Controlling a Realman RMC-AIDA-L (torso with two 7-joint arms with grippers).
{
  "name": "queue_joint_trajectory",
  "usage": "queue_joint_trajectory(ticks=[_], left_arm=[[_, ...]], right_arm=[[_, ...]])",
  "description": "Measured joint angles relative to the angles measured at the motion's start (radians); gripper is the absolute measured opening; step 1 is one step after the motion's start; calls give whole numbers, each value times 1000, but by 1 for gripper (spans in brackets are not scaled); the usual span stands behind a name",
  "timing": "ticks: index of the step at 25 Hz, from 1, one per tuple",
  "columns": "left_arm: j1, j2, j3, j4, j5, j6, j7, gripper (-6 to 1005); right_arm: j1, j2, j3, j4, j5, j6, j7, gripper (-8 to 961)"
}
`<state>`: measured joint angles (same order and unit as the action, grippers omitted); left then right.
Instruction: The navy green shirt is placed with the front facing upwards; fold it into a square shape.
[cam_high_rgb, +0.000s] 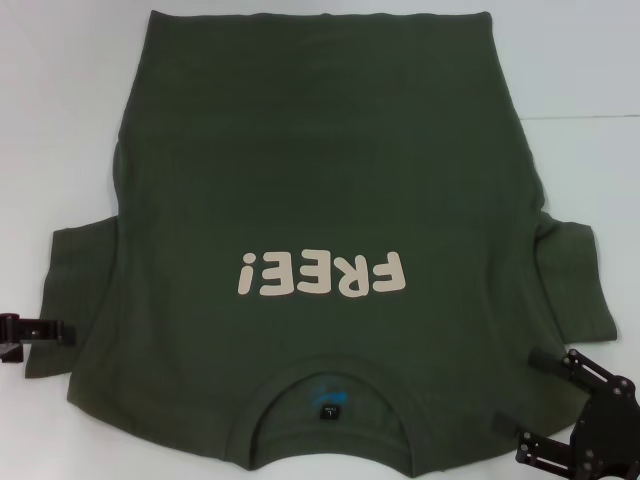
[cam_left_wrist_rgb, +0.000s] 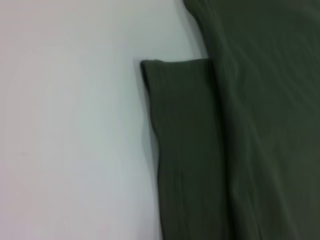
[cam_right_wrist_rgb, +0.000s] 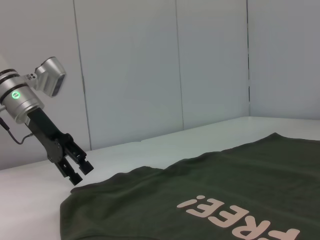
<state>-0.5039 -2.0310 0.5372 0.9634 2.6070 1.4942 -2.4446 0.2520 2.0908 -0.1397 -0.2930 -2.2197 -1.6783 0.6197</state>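
Right gripper (cam_high_rgb: 540, 395): nearest, low by the collar-side shoulder – fingers spread wide, nothing held, one fingertip over the cloth edge; likely lined up to pinch that corner.
Left gripper (cam_high_rgb: 68, 330): opposite side, just off the left sleeve (cam_high_rgb: 85, 300) edge; in right wrist view hovers above the sleeve corner, tips wide apart, nothing between – poised, not gripping.
Collar (cam_high_rgb: 325, 400): closest part of the shirt, black tag visible inside, facing the robot.
Navy green shirt (cam_high_rgb: 320, 180): spread flat on the white table (cam_high_rgb: 60, 100), front up, centred between both arms – no fold made yet.
Lettering "FREE!" (cam_high_rgb: 322, 274): mid chest, upside down from head view, since collar is near.
Sleeves: both lying out flat sideways; probably first to fold in.
Hem (cam_high_rgb: 320, 18): farthest, at the table's far side.
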Motion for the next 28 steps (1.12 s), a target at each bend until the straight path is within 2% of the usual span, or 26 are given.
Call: queue_joint_trajectory(ticks=[28], left_arm=[[-18, -2, 12, -30, 30, -23, -13, 904]], right_arm=[[13, 0, 0, 0, 0, 16, 19, 916]])
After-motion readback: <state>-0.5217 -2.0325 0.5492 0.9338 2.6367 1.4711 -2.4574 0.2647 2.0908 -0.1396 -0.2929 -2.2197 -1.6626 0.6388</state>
